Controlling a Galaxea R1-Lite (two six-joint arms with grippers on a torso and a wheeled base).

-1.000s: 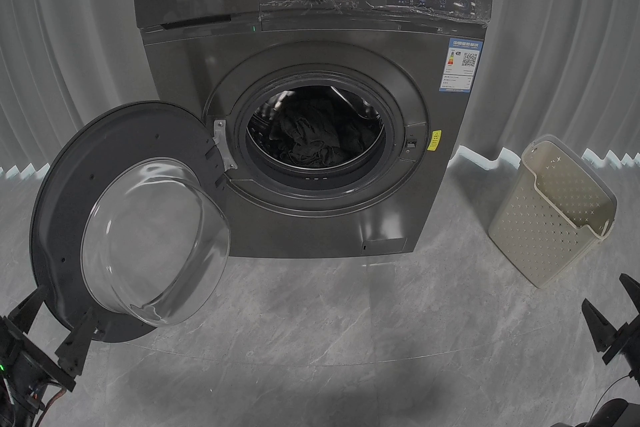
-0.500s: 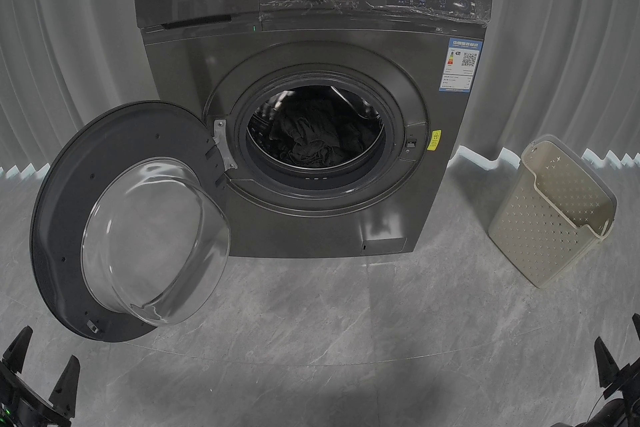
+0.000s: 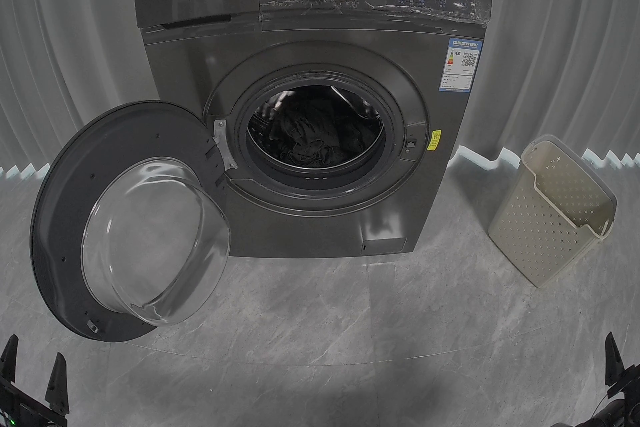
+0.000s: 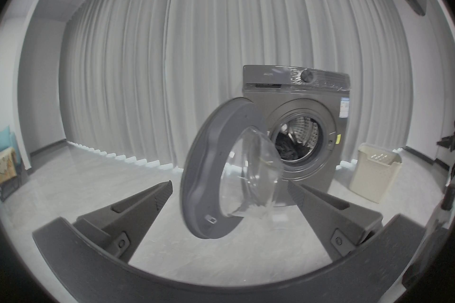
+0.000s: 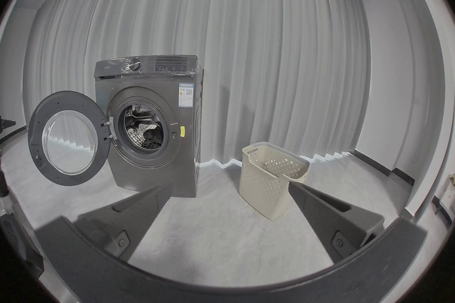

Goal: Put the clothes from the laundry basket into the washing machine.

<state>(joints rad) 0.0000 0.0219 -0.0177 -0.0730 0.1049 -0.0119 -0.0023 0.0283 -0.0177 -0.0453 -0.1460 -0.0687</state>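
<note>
Nearest, left gripper (image 3: 33, 371) at lower-left corner of head view, fingers apart. Right gripper (image 5: 232, 218) at lower-right corner, fingers likewise spread. Right of centre: beige perforated laundry basket (image 3: 533, 228) on floor. Beyond, centre: grey washing machine (image 3: 300, 15), door (image 3: 67, 195) swung open leftward; dark crumpled clothes (image 3: 313, 131) heaped inside drum.

Pulled the left gripper (image 3: 33, 368) down and back off the door's (image 3: 73, 181) lower rim, into the near-left corner of the head view. Dropped the right gripper (image 3: 623, 369) likewise, into the near-right corner.
</note>
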